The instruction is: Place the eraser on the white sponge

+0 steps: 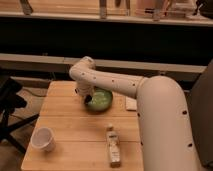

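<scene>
My gripper hangs down from the white arm over the far middle of the wooden table, at the left rim of the green bowl. Something small and dark shows at its tip; I cannot tell whether that is the eraser. The white sponge is a small flat pale pad just right of the bowl, partly hidden behind my arm.
A white cup stands at the table's front left. A pale labelled bottle lies near the front middle. My big white arm covers the table's right side. A black stand is left of the table.
</scene>
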Motion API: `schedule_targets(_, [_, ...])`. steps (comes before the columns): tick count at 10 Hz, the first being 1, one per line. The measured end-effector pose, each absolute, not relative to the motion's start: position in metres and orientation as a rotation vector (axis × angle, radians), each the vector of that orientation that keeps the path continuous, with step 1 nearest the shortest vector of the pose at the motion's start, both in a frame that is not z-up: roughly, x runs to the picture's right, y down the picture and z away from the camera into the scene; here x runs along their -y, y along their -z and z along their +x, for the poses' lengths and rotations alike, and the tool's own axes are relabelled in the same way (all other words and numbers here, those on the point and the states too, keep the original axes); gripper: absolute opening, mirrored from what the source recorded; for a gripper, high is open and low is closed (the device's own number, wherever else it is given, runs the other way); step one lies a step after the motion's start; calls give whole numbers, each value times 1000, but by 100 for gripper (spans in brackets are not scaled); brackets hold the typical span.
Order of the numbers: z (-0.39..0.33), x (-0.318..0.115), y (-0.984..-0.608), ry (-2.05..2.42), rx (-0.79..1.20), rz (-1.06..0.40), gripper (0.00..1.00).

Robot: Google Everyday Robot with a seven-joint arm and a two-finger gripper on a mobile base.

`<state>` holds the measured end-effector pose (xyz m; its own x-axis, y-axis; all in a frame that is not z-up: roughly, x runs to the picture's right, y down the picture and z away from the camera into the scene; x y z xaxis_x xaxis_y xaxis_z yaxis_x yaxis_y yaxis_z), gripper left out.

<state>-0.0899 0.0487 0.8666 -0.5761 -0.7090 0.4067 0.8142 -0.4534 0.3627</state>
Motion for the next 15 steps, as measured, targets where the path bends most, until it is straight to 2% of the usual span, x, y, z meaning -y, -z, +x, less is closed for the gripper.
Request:
schedule_targets(6, [-21,-34,-871,2001,659,-236,0])
schedule_targets(15, [81,-49,-870,1856,647,-267,0])
